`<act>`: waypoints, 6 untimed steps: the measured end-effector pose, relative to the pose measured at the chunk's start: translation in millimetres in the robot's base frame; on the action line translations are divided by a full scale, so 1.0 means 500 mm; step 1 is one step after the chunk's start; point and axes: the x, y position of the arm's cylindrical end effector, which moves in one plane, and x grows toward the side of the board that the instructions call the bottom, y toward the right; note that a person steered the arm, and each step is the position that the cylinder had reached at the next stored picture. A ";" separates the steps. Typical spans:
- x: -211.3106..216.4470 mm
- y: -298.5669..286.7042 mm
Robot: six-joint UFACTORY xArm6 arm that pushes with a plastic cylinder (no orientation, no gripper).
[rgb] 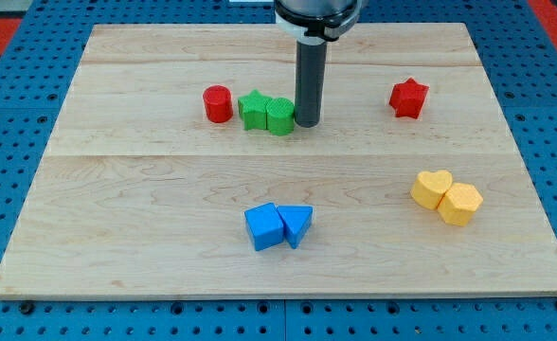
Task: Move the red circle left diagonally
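Note:
The red circle (218, 103) is a short red cylinder on the wooden board (146, 208), left of centre near the view's top. My tip (308, 122) stands to its right, touching or almost touching the right side of a green circle (280, 116). A green star (254, 109) sits between that green circle and the red circle, close to the red circle but with a small gap. The two green blocks touch each other.
A red star (408, 98) lies at the upper right. A yellow heart (432, 188) and a yellow hexagon (460, 204) touch at the right. A blue cube (263, 227) and a blue triangle (296, 224) touch near the bottom centre.

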 end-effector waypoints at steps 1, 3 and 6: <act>0.000 -0.005; -0.133 -0.006; 0.015 -0.323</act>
